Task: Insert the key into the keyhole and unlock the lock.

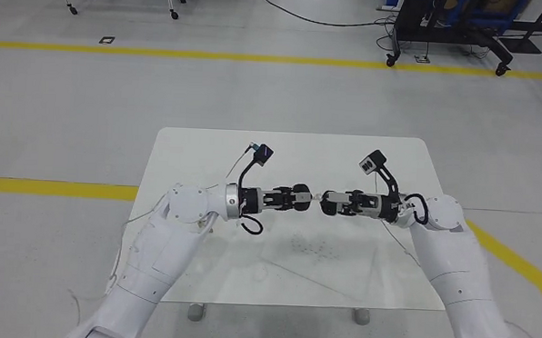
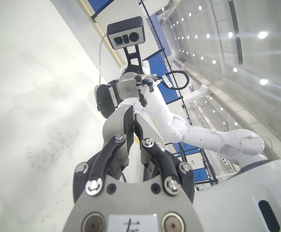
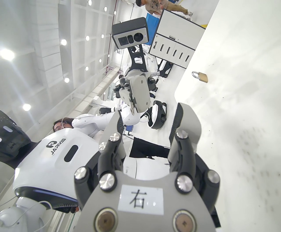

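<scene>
At the centre of the top view, above the desk (image 1: pixel 357 273), your left tool (image 2: pixel 134 116) and right tool (image 3: pixel 150 112) are facing each other tip to tip. The left tool is pinching a small silvery key (image 3: pixel 132 109), while the right tool is standing spread. The padlock (image 3: pixel 200 77) is lying on the desk near its edge, well apart from both tools.

A brass-coloured body and a silver shackle are shown on the padlock (image 3: pixel 200 77). The tabletop (image 3: pixel 241 66) is white, flecked with dark specks. The grey fingers (image 3: pixel 188 123) are faced in ribbed black.
</scene>
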Robot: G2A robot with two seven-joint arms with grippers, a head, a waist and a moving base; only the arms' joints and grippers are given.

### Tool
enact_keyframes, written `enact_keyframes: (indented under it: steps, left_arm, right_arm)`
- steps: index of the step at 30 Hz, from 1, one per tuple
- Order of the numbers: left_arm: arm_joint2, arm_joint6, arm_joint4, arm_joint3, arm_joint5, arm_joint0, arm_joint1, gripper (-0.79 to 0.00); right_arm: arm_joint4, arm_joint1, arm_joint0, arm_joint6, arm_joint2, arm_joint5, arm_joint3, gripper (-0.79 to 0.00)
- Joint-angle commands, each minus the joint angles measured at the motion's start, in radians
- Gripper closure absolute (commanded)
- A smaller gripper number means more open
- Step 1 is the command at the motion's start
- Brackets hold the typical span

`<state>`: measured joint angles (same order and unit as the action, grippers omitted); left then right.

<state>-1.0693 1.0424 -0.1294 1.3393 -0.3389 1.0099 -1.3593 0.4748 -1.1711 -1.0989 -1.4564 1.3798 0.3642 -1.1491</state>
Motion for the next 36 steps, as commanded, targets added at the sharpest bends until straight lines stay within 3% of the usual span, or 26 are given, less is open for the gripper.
enact_keyframes:
  steps: [1,12,13,18,19,33,34,35,36]
  left_arm:
    - [0.003,-0.002,-0.003,-0.006,-0.001,-0.005,0.001,0.0]
    - [0.037,0.026,-0.024,-0.06,-0.016,-0.048,0.001,0.0]
    - [0.039,0.028,-0.024,-0.065,-0.018,-0.052,0.001,0.0]
    - [0.057,0.026,-0.031,-0.086,-0.026,-0.066,0.0,0.0]
    - [0.06,0.028,-0.034,-0.09,-0.028,-0.069,0.0,0.0]
    - [0.09,0.005,-0.029,-0.103,-0.051,-0.078,0.001,0.0]
    - [0.091,0.005,-0.031,-0.101,-0.051,-0.077,0.002,-0.336]
    - [0.092,0.005,-0.033,-0.098,-0.05,-0.077,0.002,-0.785]
    - [0.091,0.004,-0.038,-0.094,-0.052,-0.075,0.003,-0.785]
  right_arm:
    - [0.005,0.001,0.01,-0.002,-0.008,-0.002,0.006,-0.305]
    - [0.025,0.007,0.035,-0.006,-0.053,-0.007,0.006,-0.332]
    - [0.027,0.008,0.035,-0.005,-0.055,-0.006,0.007,-0.314]
    - [0.026,0.014,0.042,-0.006,-0.067,-0.007,0.006,-0.028]
    - [0.027,0.015,0.042,-0.005,-0.069,-0.006,0.006,0.0]
    - [0.058,0.036,0.026,0.006,-0.08,0.005,-0.018,0.0]
    - [0.062,0.037,0.022,0.01,-0.079,0.009,-0.018,0.0]
    - [0.066,0.039,0.019,0.013,-0.078,0.012,-0.018,0.0]
    - [0.067,0.04,0.016,0.017,-0.078,0.016,-0.02,0.0]
